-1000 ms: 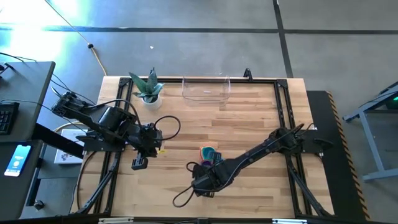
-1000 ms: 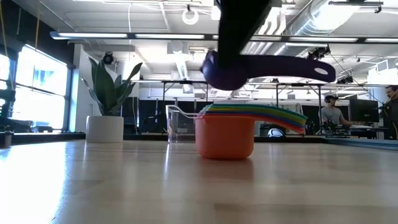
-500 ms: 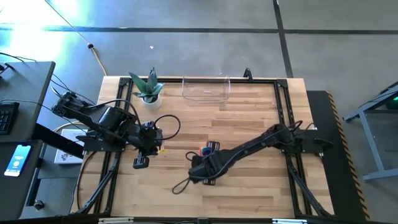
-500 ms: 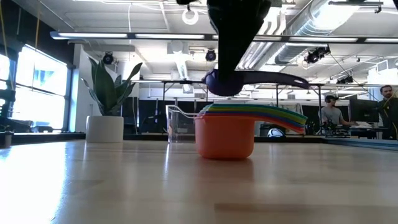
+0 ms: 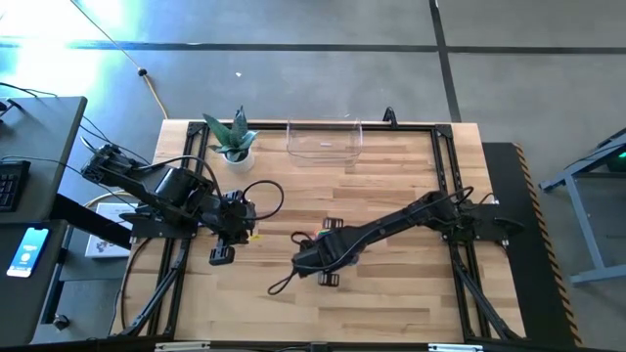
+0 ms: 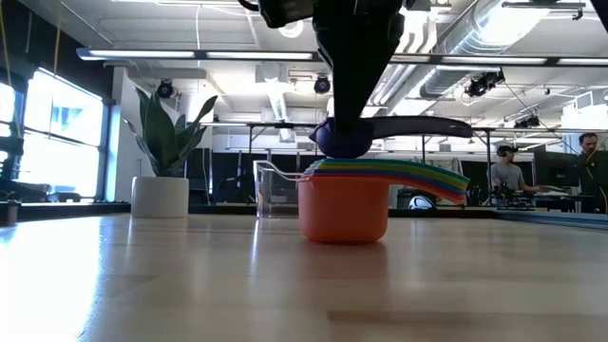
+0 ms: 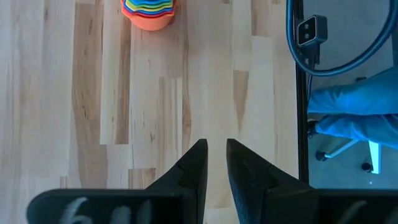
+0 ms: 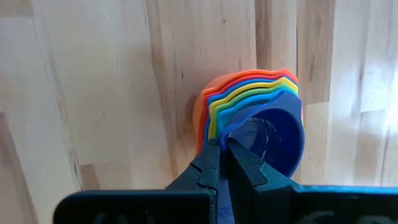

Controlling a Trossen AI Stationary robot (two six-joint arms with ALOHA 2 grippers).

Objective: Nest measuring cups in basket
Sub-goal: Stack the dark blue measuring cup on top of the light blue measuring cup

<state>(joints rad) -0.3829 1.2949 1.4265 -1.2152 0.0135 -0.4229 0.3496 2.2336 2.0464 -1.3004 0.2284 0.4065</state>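
Note:
The nested stack of measuring cups [image 6: 342,204] stands on the table with its orange cup at the bottom and its handles fanned to one side. It also shows in the left wrist view [image 7: 149,12]. My right gripper [image 8: 225,152] hangs over the stack, shut on the purple cup [image 6: 347,138], whose bowl sits right at the stack's top. Whether the bowl touches the stack, I cannot tell. The clear basket [image 5: 324,140] stands at the table's far edge. My left gripper [image 7: 216,149] waits slightly open over bare wood near the table's left side. My right gripper pinches the purple cup's handle between its two fingers, close to the bowl. The fingers [image 6: 356,85] come from above, pointing down. The cup stays level over the stack, its handle [image 6: 423,124] sticking out sideways.
A white plant pot [image 5: 235,149] stands at the far left, beside the basket. A black cable [image 5: 284,286] trails from the right arm onto the table's near side. Bare wood lies between the stack and the basket [image 6: 275,190]. People sit in the room behind.
My right gripper has carried the purple cup toward the table's far edge and down, from just short of the stack to right over it. The cup's handle has gone from tilted to level. The stack and the left arm have kept still.

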